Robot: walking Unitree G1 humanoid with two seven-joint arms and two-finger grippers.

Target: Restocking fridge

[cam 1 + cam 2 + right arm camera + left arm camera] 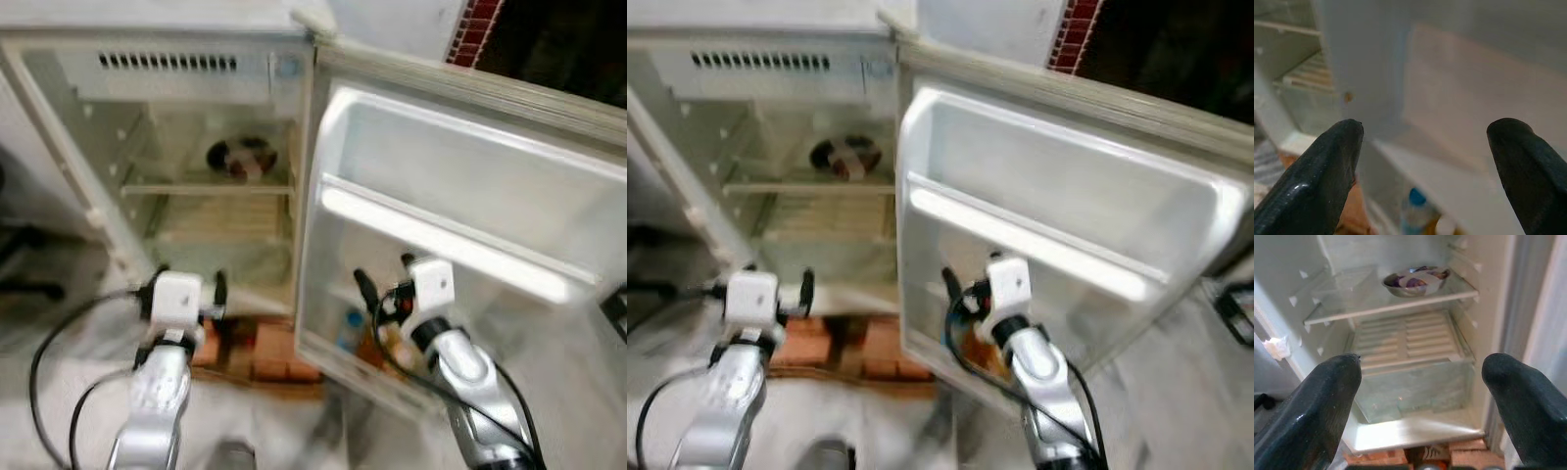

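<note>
Fridge [196, 59] stands open before the robot, its door [470, 225] swung out to the right of the cabinet. The right gripper [384, 279] hangs spread wide and empty in front of the door's lower part, just above the bottom door rack [338, 357]. In that rack sits a bottle with a blue cap [1415, 208], with something orange beside it that is too blurred to name. The left gripper [191, 287], also spread wide and holding nothing, faces the cabinet's lower opening, in front of the clear drawer [1415, 387]. Above that drawer is a slatted cover, and above that a shelf [1386, 306] carrying a metal bowl [1415, 280] with dark contents. Below the fridge, red bricks [269, 354] prop it off the floor.

Judging from the empty fingers, the step in hand is fetching the next item. To do it well, the right gripper should leave the bottle in the rack, keeping both fingers clear of the rack's front lip. The left arm should keep away from the door's edge.
</note>
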